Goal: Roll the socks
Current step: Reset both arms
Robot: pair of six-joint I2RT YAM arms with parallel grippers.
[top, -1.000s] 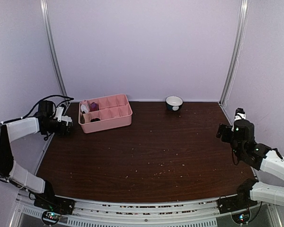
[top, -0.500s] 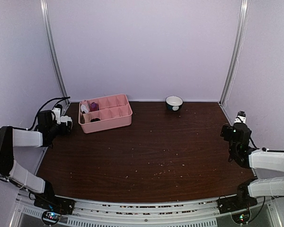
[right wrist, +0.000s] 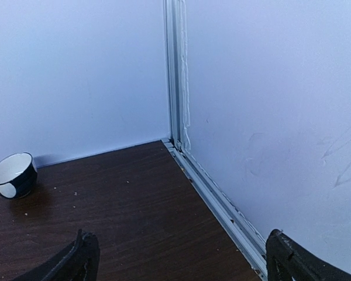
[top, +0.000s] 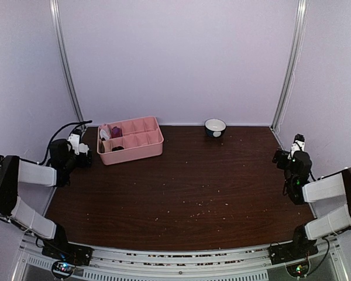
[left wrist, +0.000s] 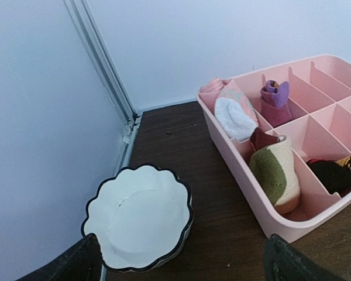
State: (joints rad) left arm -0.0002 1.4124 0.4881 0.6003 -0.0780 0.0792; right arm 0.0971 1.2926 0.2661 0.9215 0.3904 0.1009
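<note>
left gripper (left wrist: 181,262) spread wide and empty, right gripper (right wrist: 184,260) likewise at the right edge. the magenta sock (left wrist: 275,102) and black argyle sock (left wrist: 339,174) sit in the pink tray (left wrist: 263,205), far left. reaching in, spread fingers could catch a divider and drag the tray.

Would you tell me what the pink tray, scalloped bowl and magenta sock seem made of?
The pink tray looks like smooth moulded plastic, with thin dividers. The scalloped bowl seems glazed ceramic: glossy white, dark rim. The magenta sock is soft matte fabric, bunched.
</note>
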